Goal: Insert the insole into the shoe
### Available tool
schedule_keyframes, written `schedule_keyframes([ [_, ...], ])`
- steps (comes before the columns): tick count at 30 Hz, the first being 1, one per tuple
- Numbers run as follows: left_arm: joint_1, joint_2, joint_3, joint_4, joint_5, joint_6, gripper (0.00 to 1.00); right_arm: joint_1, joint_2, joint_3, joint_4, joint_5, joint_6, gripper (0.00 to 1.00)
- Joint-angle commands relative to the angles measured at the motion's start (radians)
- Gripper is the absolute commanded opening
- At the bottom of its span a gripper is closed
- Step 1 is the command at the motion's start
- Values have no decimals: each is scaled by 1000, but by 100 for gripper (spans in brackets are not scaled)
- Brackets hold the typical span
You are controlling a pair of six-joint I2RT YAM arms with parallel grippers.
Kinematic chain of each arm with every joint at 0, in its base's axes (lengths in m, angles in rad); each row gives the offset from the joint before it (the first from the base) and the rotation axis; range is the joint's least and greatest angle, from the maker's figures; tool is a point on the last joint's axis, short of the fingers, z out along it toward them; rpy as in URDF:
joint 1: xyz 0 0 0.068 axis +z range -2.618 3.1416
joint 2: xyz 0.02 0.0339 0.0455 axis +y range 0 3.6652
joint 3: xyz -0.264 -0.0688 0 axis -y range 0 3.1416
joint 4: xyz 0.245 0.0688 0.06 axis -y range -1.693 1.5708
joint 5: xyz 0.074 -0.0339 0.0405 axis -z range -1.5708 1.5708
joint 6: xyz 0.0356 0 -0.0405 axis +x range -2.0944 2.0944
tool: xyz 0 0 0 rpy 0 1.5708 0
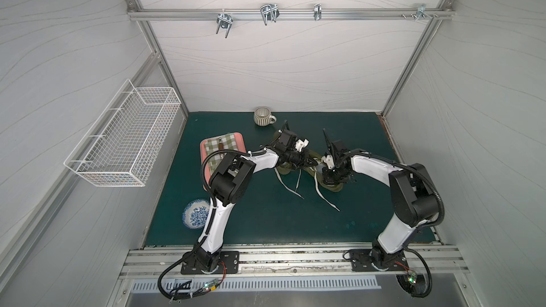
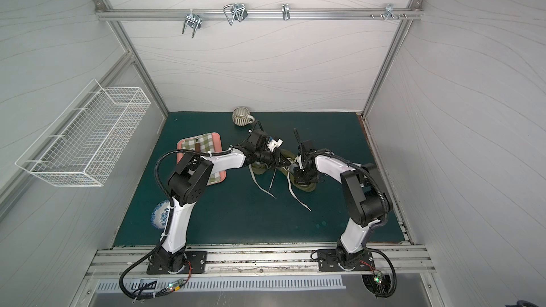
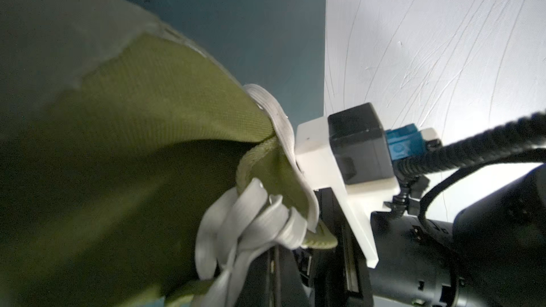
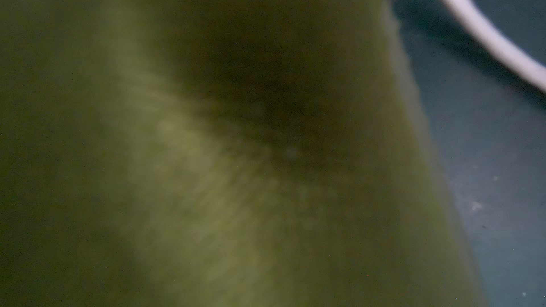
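The table (image 1: pixel 266 220) is the biggest thing here, a flat dark green mat with a faintly speckled surface. On the side wall by my left arm hangs a white wire basket (image 1: pixel 124 143), a long open grid box. A pink tray (image 1: pixel 204 150) with rounded corners lies half under my left elbow, with a green-and-white checked cloth (image 1: pixel 226 143) over it.

The shoe (image 1: pixel 333 187) is mid-table, under both my wrists. It is olive canvas with a fine woven rib that reads clearly in the left wrist view (image 3: pixel 133 119). Its rounded end points toward the near right, and its long axis runs diagonally. More olive shows under my left wrist, and I cannot tell whether that is the same shoe. The right wrist view is a green blur. I cannot make out the insole anywhere.

Smaller things are a round blue-and-white patterned plate (image 1: pixel 193 215), partly cut off by my left arm, and a ribbed grey mug (image 1: pixel 262 118) by the back wall. Flat white laces (image 1: pixel 325 197) trail loose over the mat.

My left claw (image 1: pixel 310 161) and right claw (image 1: pixel 330 176) are both closed narrow, down at the shoe. My own wrists hide what, if anything, they pinch.
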Motion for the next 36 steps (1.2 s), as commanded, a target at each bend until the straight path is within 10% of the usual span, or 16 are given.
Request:
schedule_keyframes([
  [1, -5, -39, -6, 14, 0, 8, 0, 39, -37, -2, -49, 69, 44, 0],
  [8, -5, -33, -38, 48, 3, -4, 0, 54, -151, 44, -90, 194, 60, 0],
  [21, -5, -28, 4, 45, 22, -13, 0, 74, 90, -40, 105, -8, 162, 0],
  [36, -10, 4, 22, 86, 36, -46, 0, 49, -7, -58, 195, 303, 224, 0],
])
